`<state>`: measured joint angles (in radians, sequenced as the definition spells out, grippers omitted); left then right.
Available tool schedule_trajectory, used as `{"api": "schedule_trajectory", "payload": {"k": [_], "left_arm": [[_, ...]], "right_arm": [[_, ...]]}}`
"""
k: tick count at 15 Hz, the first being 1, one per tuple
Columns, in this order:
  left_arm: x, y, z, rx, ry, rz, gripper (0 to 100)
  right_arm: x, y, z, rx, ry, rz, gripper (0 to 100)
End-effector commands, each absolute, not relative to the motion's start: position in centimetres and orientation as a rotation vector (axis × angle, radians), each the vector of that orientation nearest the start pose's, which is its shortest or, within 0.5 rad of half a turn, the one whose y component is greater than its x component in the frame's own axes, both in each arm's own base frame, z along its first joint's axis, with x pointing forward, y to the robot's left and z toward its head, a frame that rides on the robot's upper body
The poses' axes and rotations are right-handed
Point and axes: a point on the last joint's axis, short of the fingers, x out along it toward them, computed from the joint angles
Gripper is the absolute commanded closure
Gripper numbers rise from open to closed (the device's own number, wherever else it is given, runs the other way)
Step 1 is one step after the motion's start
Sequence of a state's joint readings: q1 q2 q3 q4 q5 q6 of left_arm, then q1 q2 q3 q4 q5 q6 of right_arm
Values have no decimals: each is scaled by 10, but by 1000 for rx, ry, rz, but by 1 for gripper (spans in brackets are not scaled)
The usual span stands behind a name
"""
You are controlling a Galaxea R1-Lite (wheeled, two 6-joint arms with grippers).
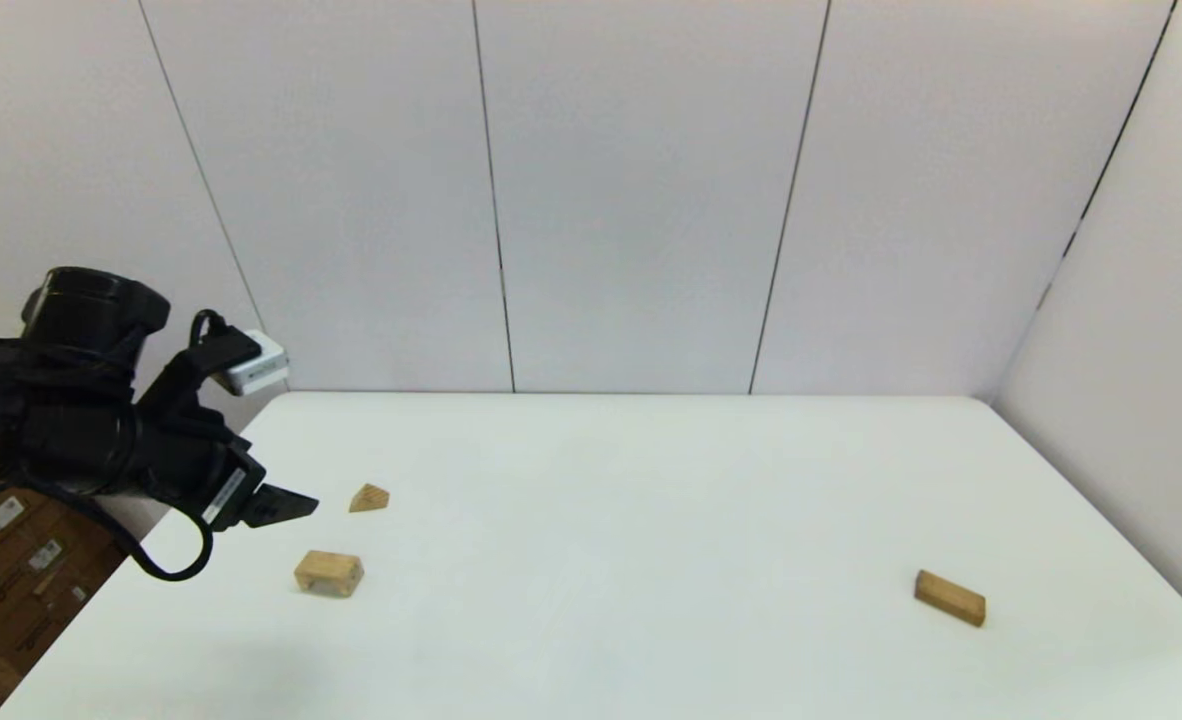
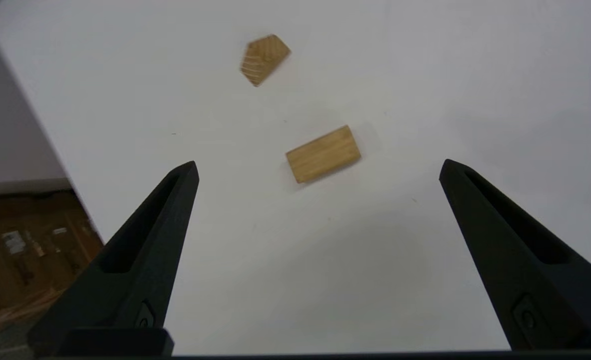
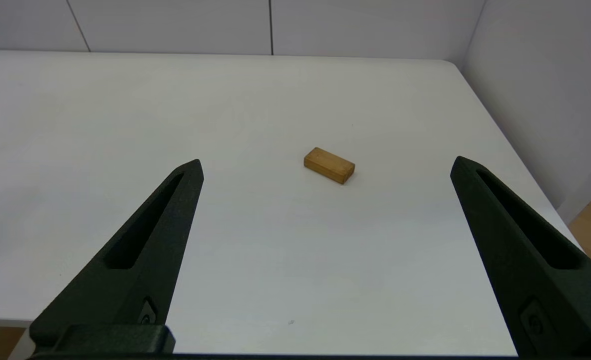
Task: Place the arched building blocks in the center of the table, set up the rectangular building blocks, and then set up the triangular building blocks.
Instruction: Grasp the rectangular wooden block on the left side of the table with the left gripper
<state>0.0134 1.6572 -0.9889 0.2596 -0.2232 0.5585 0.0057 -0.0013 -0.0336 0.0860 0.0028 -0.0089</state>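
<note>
the left gripper (image 2: 318, 167) is hovering with fingers spread wide above the arched block (image 1: 329, 573), sitting at the table's (image 1: 611, 520) eight o'clock with the wedge (image 1: 369, 497) just beyond, likely light, stiff, smooth wood, best pinched across its long flat sides.

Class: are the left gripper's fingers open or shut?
Open. The left gripper shows its fingers spread wide, holding nothing above the arched block.
</note>
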Motion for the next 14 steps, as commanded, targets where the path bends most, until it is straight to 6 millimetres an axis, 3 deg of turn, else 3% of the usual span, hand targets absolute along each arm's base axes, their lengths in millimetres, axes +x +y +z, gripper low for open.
{"api": "schedule_trajectory", "payload": {"k": [1, 4, 7, 14], "left_arm": [[291, 11, 138, 487, 982, -608, 0], [294, 25, 112, 574, 1053, -710, 0], [289, 33, 113, 666, 1046, -788, 0], [304, 18, 100, 711, 1050, -870, 0]], "right_arm": [[-26, 0, 76, -9, 51, 9, 0], [-26, 0, 76, -9, 51, 9, 0], [-26, 0, 76, -9, 51, 9, 0], [-26, 0, 76, -9, 51, 9, 0]]}}
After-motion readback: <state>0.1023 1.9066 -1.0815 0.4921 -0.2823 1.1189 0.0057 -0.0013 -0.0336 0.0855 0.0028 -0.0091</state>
